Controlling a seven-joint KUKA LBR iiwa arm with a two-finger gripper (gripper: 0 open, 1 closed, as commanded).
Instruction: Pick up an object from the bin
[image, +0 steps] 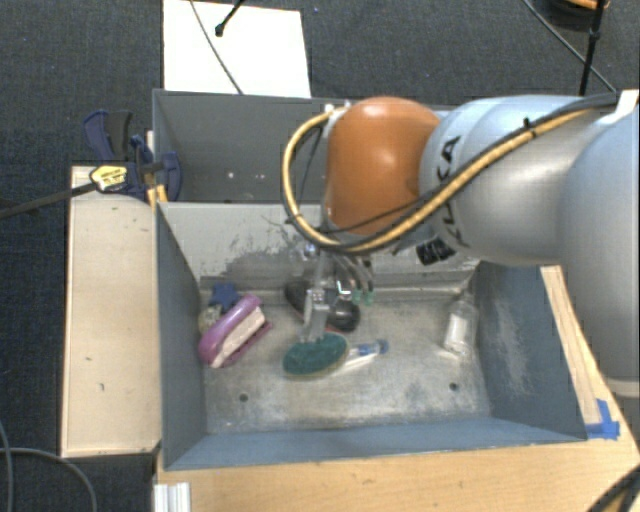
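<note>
1. Tool sits low at the back middle of the bin; we cannot tell if it is wide or narrow; we see nothing held in it.
2. Nearest things: a dark lump touching or just beside the tool on the view's right, with more dark showing on the tool's other side; a green pad just in front of the tip; we cannot tell which of the two the tool is over, though we lean to the lump.
3. Rest of the bin: clear stick with a blue end, lying against the pad's right end; purple block well off to the left; bottle well off to the right.
4. Axes: lump looks roundish, with no long axis we can read; pad is an oval lying flat, long axis across the view, right end tipped a little toward the back wall; stick runs roughly along the same line.
5. Doing it well, in our judgement: centre over one thing only before closing; on the pad, close across its short width, at right angles to the long axis; on the lump any angle should serve, but it may roll away; keep off the stick so it is not dragged along; lift straight up, clear of the back wall.
</note>
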